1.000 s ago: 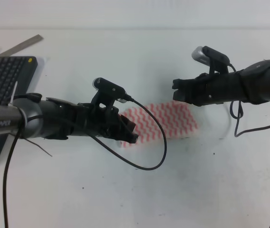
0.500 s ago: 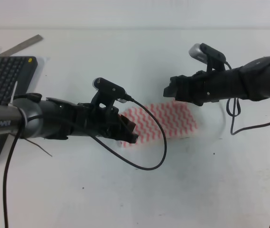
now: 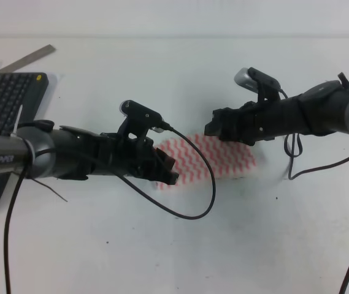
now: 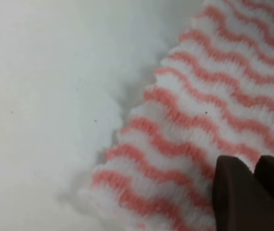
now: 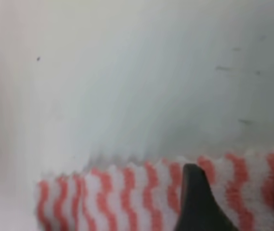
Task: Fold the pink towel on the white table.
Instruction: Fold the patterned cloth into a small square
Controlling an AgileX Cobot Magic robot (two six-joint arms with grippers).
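— Now, where's the towel (image 3: 214, 158)?

— Mid-table (image 3: 162, 245), lying as a flat strip between the two arms. Left gripper (image 3: 165, 170) sits low at its left end — wrist view shows the two dark tips side by side, together, resting on the stripes; whether they pinch cloth, I can't tell.

— And the right gripper (image 3: 214, 124)?

— Above the towel's far edge, not touching. Its fingers (image 5: 197, 202) stand apart in its own camera, the towel's edge between them (blurry, mind).

— So how should it go?

— I'd say bring the right down square on that edge, catch every layer, not just the top one. Then both ends lift level and carry over together — uneven heights would skew the fold.
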